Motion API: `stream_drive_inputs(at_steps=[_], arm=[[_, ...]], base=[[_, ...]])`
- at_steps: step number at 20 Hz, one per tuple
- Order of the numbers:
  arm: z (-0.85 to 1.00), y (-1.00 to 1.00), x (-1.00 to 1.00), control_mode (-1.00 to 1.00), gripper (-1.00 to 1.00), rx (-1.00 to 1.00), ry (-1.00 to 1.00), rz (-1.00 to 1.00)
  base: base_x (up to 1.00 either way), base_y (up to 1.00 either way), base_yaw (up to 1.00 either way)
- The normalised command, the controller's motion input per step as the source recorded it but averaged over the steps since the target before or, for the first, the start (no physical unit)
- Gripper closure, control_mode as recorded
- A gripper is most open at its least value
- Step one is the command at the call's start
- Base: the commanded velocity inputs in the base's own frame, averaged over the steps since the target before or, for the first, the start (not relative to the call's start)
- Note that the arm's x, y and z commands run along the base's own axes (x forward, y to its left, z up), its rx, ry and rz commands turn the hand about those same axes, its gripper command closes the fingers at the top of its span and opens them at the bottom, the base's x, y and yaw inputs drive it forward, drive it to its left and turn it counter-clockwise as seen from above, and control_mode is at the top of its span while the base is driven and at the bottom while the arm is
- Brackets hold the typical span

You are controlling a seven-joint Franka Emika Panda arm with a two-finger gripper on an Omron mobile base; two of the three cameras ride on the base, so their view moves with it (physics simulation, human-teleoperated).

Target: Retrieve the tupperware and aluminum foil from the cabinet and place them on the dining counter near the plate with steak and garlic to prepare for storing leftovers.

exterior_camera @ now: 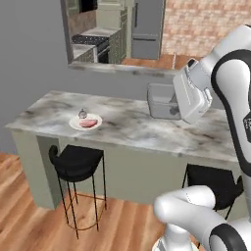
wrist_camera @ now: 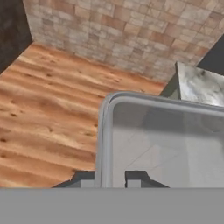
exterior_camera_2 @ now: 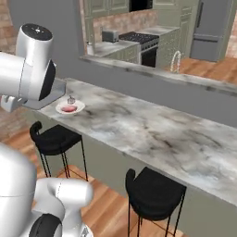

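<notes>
My gripper pinches the rim of the tub, one finger on each side of its wall, carrying it raised above the counter, well apart from the plate, where it belongs.

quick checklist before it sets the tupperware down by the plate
1. Tupperware held: the claw has one finger each side of the tub wall. ok.
2. Tub level: roughly upright in the left base view. ok.
3. Plate with steak and garlic on the dining counter: ok.
4. Bare counter beside the plate for a landing spot: ok.
5. Tub beside the plate: it is off to one side. not ok.
6. Tub's height above the counter: cannot tell.
</notes>
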Motion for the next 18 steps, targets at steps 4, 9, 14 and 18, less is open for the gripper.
stream_drive_inputs(at_steps=[4,9,14,18], arm=[[0.0,0.0,0.0,1.0,1.0,0.0,0.0,0.0],[0.0,0.0,0.0,1.0,1.0,0.0,0.0,0.0],[0.0,0.0,0.0,1.0,1.0,0.0,0.0,0.0],[0.0,0.0,0.0,1.0,1.0,0.0,0.0,0.0]], base=[[0.52,1.0,-0.46],[0.48,1.0,-0.43],[0.5,1.0,-0.42],[0.54,1.0,-0.4]])
